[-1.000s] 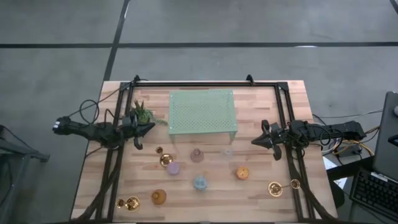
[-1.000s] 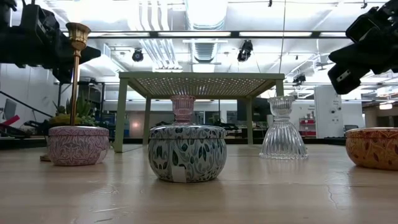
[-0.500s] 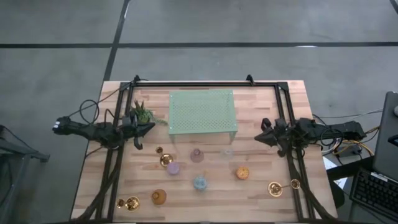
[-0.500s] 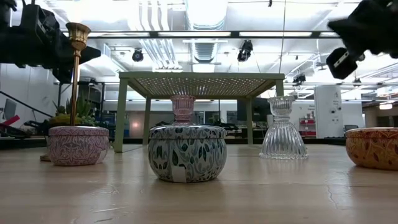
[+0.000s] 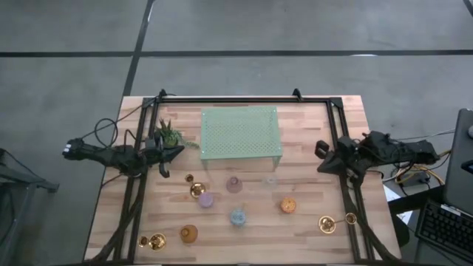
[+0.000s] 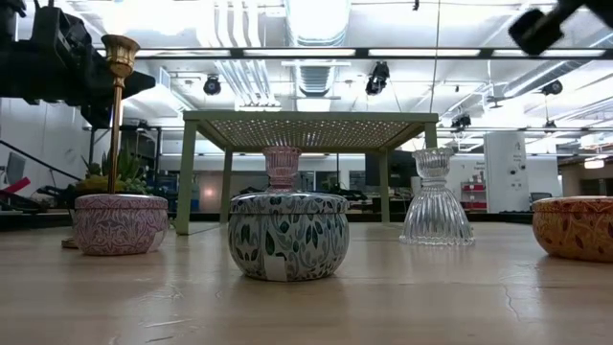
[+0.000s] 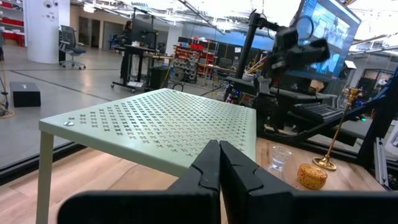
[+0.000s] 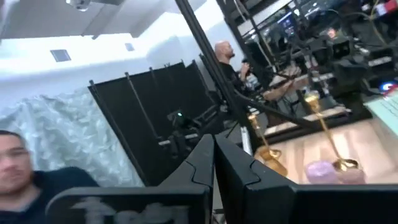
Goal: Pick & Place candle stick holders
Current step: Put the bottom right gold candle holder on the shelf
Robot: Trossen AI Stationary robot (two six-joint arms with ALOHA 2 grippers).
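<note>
Three gold candlesticks stand on their round bases: one left of centre [image 5: 195,189], one at the near left [image 5: 154,241], one at the near right [image 5: 329,223]. Squat holders stand between them: purple [image 5: 206,199], pink [image 5: 233,184], clear [image 5: 271,179], orange [image 5: 287,205], blue [image 5: 237,216], amber [image 5: 189,234]. My left gripper [image 5: 177,152] is shut and empty, beside the plant. My right gripper [image 5: 321,164] is shut and empty, raised at the table's right side, right of the clear holder. Both wrist views show shut fingers, the left [image 7: 219,155] and the right [image 8: 213,149].
A pale green perforated stand [image 5: 241,133] on legs takes up the far middle of the table. A small green potted plant [image 5: 168,136] stands at its left. Black frame rails [image 5: 341,140] run along the table's sides and far edge. A person [image 8: 15,165] shows beyond the table.
My right gripper has drawn back toward the table's right edge and gone up, nearly leaving the top of the low view. My left arm and all the holders have kept still.
</note>
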